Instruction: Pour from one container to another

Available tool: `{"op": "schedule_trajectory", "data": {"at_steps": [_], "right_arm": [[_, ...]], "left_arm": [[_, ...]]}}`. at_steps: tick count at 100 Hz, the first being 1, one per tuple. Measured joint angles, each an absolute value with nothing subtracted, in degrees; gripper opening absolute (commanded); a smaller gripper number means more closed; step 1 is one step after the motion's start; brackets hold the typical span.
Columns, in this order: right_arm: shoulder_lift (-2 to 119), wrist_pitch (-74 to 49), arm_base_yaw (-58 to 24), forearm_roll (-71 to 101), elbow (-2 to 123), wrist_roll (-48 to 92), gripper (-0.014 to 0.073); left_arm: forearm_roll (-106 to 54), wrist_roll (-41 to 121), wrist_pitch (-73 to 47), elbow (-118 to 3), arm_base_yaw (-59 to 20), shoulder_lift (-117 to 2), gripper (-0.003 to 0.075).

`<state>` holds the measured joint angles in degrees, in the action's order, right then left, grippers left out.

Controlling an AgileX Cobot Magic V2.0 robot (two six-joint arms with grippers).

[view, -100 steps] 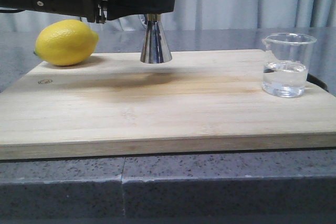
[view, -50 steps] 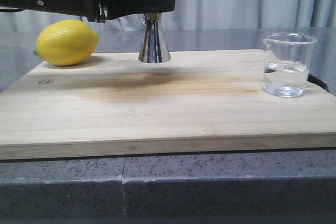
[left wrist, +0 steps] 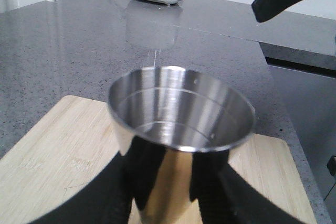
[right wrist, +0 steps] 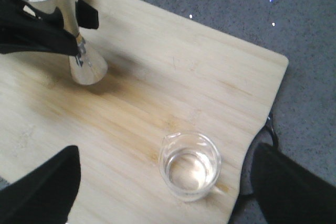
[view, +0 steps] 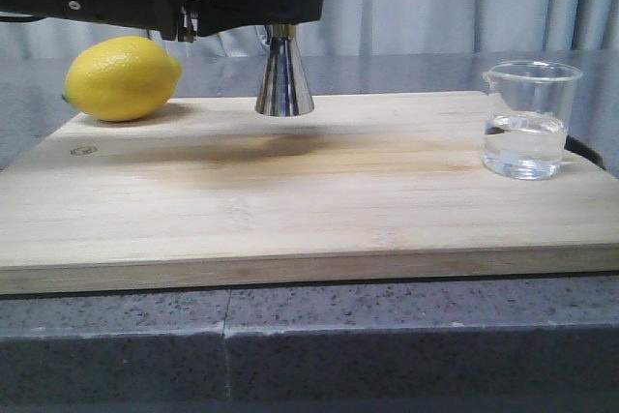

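Left gripper (view: 276,12) is clamped on the steel jigger (view: 284,74) at its narrow waist, fingers either side of it; in the left wrist view the dark fingers (left wrist: 118,192) hug the lower cone and the jigger's top cup faces the camera, inside looks dry and bare. Jigger is upright, base lifted just clear of the cutting board (view: 309,210), shadow smeared on the wood under it, toward the board's far edge and left of centre. Right wrist view agrees: jigger (right wrist: 68,30) held at the waist by the black gripper, lower cone over the board near one far corner. Glass beaker (view: 530,119) stands upright on the board's right side near the right edge, well apart from the jigger, clear liquid filling roughly the lower half, pouring lip toward the left. From the right wrist camera the beaker (right wrist: 190,165) sits between and ahead of the two dark fingers (right wrist: 39,190) of the right gripper (right wrist: 163,192), which are spread wide, holding nothing and not touching the glass. The right gripper itself doesn't show in the front view. A lemon (view: 122,77) rests at the board's far left corner, just beside the arm's black body, not touching the jigger. Board sits on a grey speckled countertop (view: 309,345); pale curtain behind. A small round mark is burned into the board near its left edge.
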<state>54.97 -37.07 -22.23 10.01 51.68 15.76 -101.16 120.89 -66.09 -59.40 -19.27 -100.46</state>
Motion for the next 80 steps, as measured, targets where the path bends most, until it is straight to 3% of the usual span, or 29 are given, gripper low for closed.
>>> {"op": "schedule_trajectory", "data": {"at_steps": [61, 80], "right_arm": [[54.97, 11.93, -28.15, 13.15, 20.98, 15.76, 0.0575], [55.42, 20.23, -28.15, 13.67, 16.30, 14.94, 0.0575]], "left_arm": [[-101.16, 120.89, -66.12, -59.52, -19.27, -100.46, 0.0238], [-101.16, 120.89, -66.12, -59.52, -19.27, -100.46, 0.0238]]}}
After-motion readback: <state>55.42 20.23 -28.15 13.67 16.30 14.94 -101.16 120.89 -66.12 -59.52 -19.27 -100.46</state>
